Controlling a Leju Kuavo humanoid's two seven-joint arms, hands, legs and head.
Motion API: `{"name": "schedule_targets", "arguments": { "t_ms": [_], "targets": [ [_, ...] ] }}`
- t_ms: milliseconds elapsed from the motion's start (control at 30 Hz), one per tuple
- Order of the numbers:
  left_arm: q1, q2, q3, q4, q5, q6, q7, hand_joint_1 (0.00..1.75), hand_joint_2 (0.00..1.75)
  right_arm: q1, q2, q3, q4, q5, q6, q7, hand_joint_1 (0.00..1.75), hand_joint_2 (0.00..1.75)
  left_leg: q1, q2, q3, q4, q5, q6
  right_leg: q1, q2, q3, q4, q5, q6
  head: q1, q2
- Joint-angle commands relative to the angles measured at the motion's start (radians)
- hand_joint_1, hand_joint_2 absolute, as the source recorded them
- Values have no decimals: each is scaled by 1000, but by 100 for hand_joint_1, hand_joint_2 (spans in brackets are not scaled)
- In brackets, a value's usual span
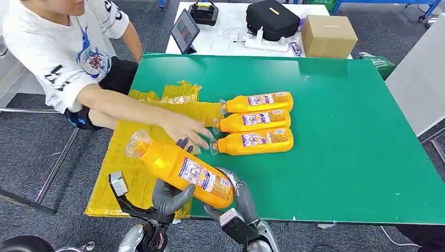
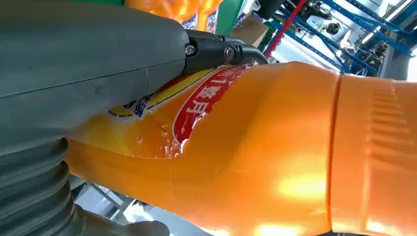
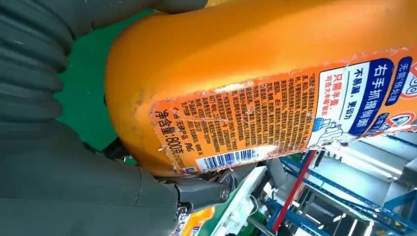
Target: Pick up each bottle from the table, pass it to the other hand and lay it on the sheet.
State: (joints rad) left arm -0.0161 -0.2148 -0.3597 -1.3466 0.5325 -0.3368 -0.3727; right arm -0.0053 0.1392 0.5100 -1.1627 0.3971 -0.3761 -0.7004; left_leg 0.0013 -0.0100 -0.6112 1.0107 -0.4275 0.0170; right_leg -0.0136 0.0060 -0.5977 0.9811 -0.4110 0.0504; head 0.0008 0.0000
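Observation:
An orange bottle (image 1: 181, 168) with a clear cap and a blue-and-white label hangs tilted above the table's front left corner, cap toward the yellow sheet (image 1: 123, 168). My left hand (image 1: 170, 198) grips its middle from below, and my right hand (image 1: 242, 198) holds its base end. The bottle (image 2: 275, 147) lies against my left hand (image 2: 74, 73) in the left wrist view. Its labelled base (image 3: 246, 59) rests in my right hand (image 3: 59, 187) in the right wrist view. Three more orange bottles (image 1: 254, 121) lie side by side on the green table (image 1: 341, 157).
A person sits at the far left, one hand (image 1: 183, 128) reaching over the sheet toward the caps of the lying bottles, just beyond the held bottle. Behind the green table a white table carries a tablet (image 1: 184, 29), a black bag (image 1: 273, 18) and a cardboard box (image 1: 328, 34).

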Motion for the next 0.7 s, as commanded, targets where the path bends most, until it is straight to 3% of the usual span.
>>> {"name": "schedule_targets", "arguments": {
  "t_ms": [33,267,300,333,700],
  "targets": [
    [-41,20,-14,65,-31,36,5,0,175,-40,8,123,190,-32,46,2,175,175,2,2,6,-1,-2,-1,2,0,6,-2,-1,-2,0,0],
    [-40,33,-33,60,-183,120,-23,0,175,-41,-10,141,191,-106,33,2,175,175,1,0,4,-1,-1,-1,1,-2,4,-2,-1,-1,0,0],
    [-38,32,-36,65,-237,148,-34,17,175,-43,-8,134,187,-115,34,2,175,175,1,0,5,-1,-2,-1,2,-2,5,-2,-1,-2,0,0],
    [-39,36,-44,74,-263,139,-32,175,175,-44,-6,130,175,-116,30,2,175,175,2,0,6,-1,-2,-1,2,-2,6,-2,-2,-2,0,0],
    [-38,37,-17,113,-211,63,-4,175,175,-58,9,121,196,-95,41,2,175,175,1,1,5,-1,-2,-1,1,0,4,-2,-1,-2,0,0]
  ]
}}
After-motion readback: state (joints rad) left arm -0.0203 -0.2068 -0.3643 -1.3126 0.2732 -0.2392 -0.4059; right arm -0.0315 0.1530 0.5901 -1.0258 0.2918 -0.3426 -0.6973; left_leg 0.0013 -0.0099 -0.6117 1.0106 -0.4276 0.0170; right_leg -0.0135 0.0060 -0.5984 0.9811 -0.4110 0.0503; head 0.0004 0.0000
